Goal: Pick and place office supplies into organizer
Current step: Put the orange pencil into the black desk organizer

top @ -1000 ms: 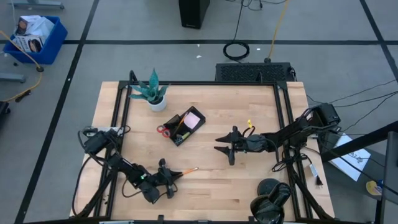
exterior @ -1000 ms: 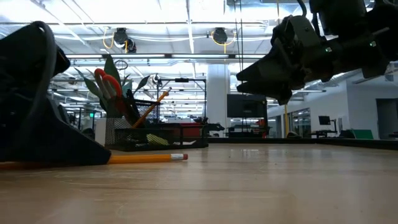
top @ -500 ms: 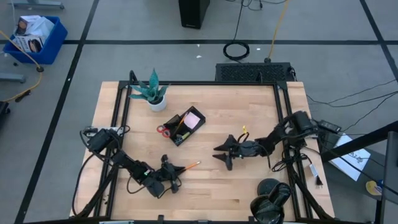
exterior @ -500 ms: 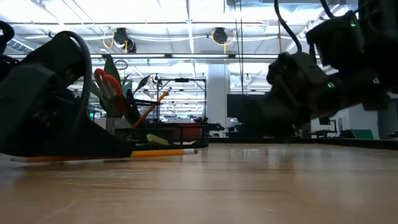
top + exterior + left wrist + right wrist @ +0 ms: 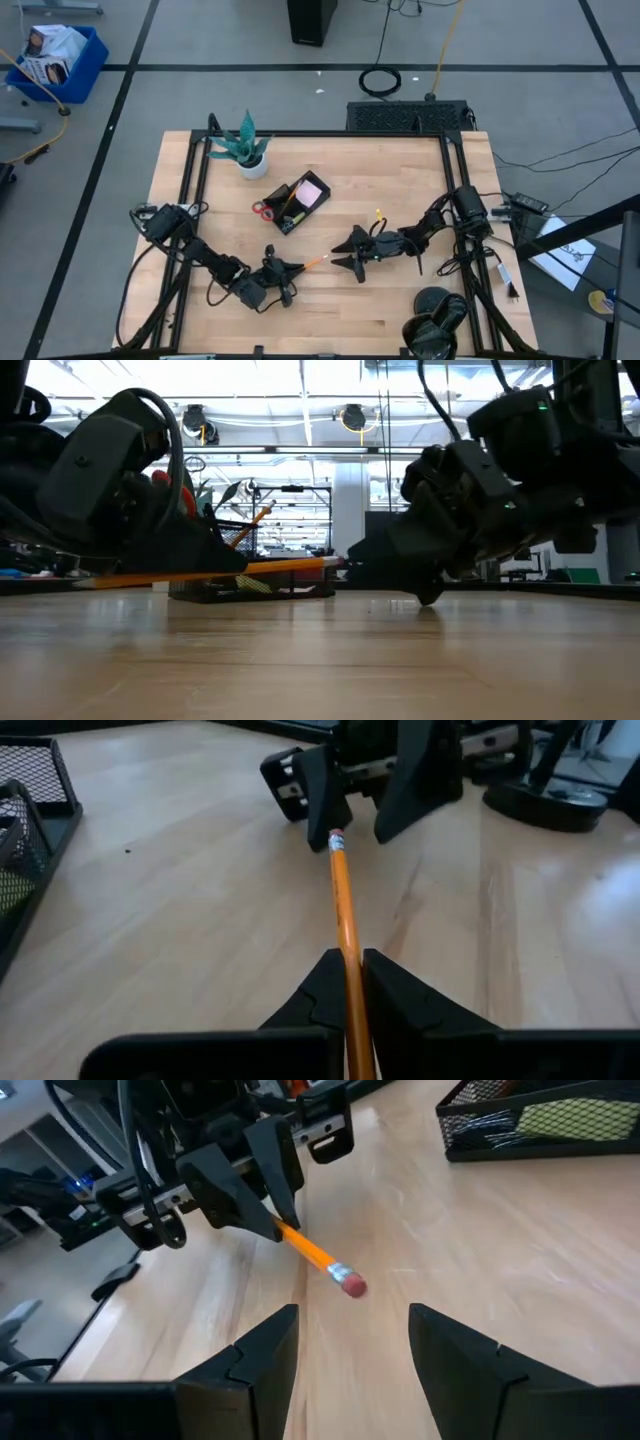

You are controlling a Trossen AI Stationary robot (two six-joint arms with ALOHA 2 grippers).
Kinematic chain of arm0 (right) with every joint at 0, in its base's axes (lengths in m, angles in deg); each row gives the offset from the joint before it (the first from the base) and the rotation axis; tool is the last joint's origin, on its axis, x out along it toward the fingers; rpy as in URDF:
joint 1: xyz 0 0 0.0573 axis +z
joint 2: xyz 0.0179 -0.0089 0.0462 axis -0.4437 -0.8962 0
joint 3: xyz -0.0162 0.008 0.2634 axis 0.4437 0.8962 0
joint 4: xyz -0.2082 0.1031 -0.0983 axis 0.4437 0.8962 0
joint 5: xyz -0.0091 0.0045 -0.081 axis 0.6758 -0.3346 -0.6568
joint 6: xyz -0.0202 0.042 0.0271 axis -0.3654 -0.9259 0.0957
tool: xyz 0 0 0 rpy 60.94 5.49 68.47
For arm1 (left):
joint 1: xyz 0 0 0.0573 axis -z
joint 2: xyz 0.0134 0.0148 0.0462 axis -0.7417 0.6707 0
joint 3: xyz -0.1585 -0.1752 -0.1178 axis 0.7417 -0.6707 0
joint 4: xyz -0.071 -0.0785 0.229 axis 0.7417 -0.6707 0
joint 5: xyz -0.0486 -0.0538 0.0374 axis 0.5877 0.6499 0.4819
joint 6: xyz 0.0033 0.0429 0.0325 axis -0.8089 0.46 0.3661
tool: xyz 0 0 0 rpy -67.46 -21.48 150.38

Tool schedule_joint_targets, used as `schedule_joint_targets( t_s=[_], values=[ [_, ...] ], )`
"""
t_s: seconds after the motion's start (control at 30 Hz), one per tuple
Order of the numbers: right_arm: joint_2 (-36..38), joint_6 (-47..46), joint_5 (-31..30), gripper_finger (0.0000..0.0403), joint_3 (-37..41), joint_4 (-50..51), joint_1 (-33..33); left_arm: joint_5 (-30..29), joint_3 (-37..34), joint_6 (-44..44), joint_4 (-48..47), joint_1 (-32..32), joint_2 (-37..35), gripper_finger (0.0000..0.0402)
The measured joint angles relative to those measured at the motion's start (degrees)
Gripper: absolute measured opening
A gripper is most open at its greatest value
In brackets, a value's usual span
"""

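An orange pencil [image 5: 342, 900] with a pink eraser end [image 5: 352, 1285] sticks out forward from my left gripper [image 5: 293, 268], which is shut on it near the table's front middle. My right gripper [image 5: 340, 252] stands open just right of the eraser end and faces it, with its fingers [image 5: 262, 1355] on either side and short of it, touching nothing. The black mesh organizer [image 5: 293, 203] stands farther back, holding red scissors [image 5: 263, 209], a pink sticky pad [image 5: 310, 189] and an upright pencil. My left gripper pinches the pencil's shaft [image 5: 349, 970] between its two fingers. The fingers come nearly level from the table's left and lie along the pencil. The pencil is lifted clear of the table [image 5: 290, 566], almost level, with its eraser end slightly higher and pointing at my right gripper.
A potted green plant [image 5: 245, 150] stands at the far left corner. Bare wood lies between the organizer and both grippers. A black round base [image 5: 545, 805] sits near the table's front right edge.
My left gripper has lifted the pencil off the table and carried it toward the right and a little farther back, swinging its eraser end up. My right gripper has come down and toward the near left, up to the eraser end, and stays open.
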Motion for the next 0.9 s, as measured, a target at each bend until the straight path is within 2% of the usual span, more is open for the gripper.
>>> schedule_joint_targets(
  t_s=[0.23,0.43,0.63,0.9],
  values=[
    [-0.13,0.13,0.2,0.0183,-2.92,3.14,0.0,0.0,0.0,-0.22,-0.02,-0.37,-0.02,0.0007],
    [-0.13,0.37,1.8,0.0183,-4.68,3.87,-0.42,0.42,0.0,0.74,2.19,-0.46,-0.02,0.0028],
    [-0.13,0.94,3.68,0.018,-7.04,7.66,-1.5,0.61,0.0,2.14,3.06,-0.46,-0.02,0.0007],
    [-0.11,2.73,4.57,0.0134,-7.87,7.55,-1.57,0.61,0.0,2.16,2.99,-0.46,-0.04,0.003]
  ],
)
